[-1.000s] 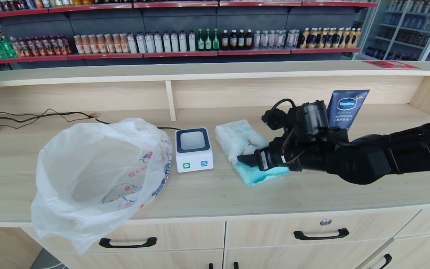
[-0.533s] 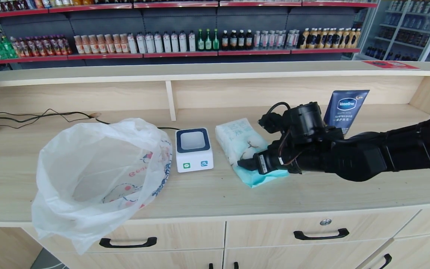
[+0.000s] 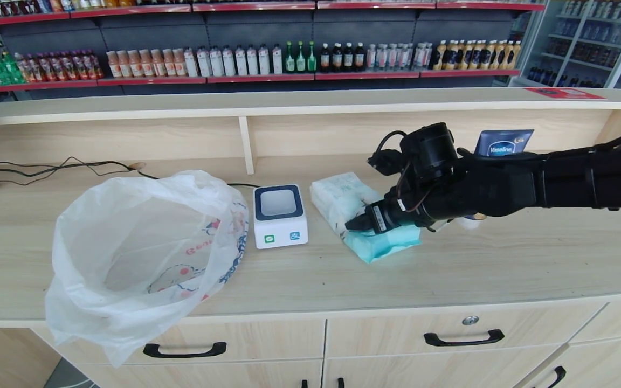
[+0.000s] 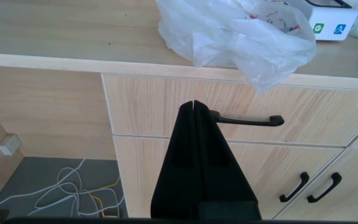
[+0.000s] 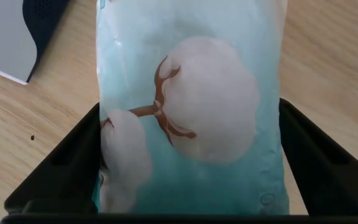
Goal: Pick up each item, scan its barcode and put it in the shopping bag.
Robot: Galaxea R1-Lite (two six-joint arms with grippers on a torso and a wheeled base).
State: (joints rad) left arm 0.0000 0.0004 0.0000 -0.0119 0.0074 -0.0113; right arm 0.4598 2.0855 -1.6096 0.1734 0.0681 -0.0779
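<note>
Counter (image 3: 450, 269): carrying all items below, on light wood with drawers under the front edge.
Shopping bag (image 3: 127, 253): sitting at the robot's left end of the counter, mouth gaping upward, part of it hanging over the front edge.
Tissue pack (image 3: 343, 199): lying on the counter just right of the scanner, not touching it, long axis running front to back; teal and white wrapper with a cotton-boll print. Cannot tell whether the near end is lifting off the wood.
Scanner (image 3: 279, 215): standing between bag and tissue pack, window facing up, close to both.
Lotion tube (image 3: 502, 143): standing upright at the back of the counter, partly hiding behind the right arm.
Right gripper (image 3: 356, 223): straddling the near part of the tissue pack, one finger beside each long side, open and not yet clamping it.
Left gripper (image 4: 193, 102): hanging below counter level in front of a drawer handle (image 4: 247, 119), fingers pressing together, holding nothing.
</note>
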